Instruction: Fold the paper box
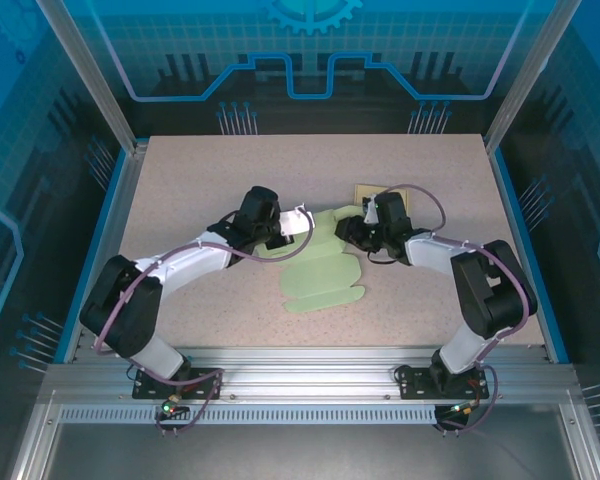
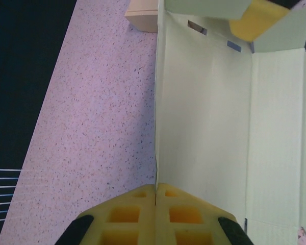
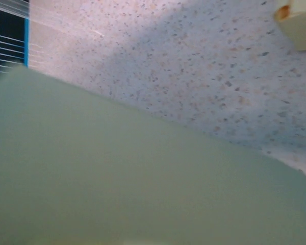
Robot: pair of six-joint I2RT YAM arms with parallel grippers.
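1. Between the two claws, at the middle of the worktop [image 1: 210, 170], the paper box [image 1: 325, 280] is lying mostly unfolded, with its pale green panels spreading out toward the arm bases, nearer them than either claw.
2. The left claw [image 2: 155, 201] is pinching a raised edge of the box, its yellow fingers pressing together with only the thin sheet between them.
3. Ahead of that claw the gripped edge is running straight away from it, and the wide panels are opening out on its right side.
4. The right claw [image 1: 346, 232] is sitting against the box's far edge, facing the left claw. A green panel is lying close under its camera, so I cannot tell how far it is open or whether it is gripping.
5. Just behind the right claw, a small tan block [image 1: 368, 192] is resting on the worktop beyond the box.
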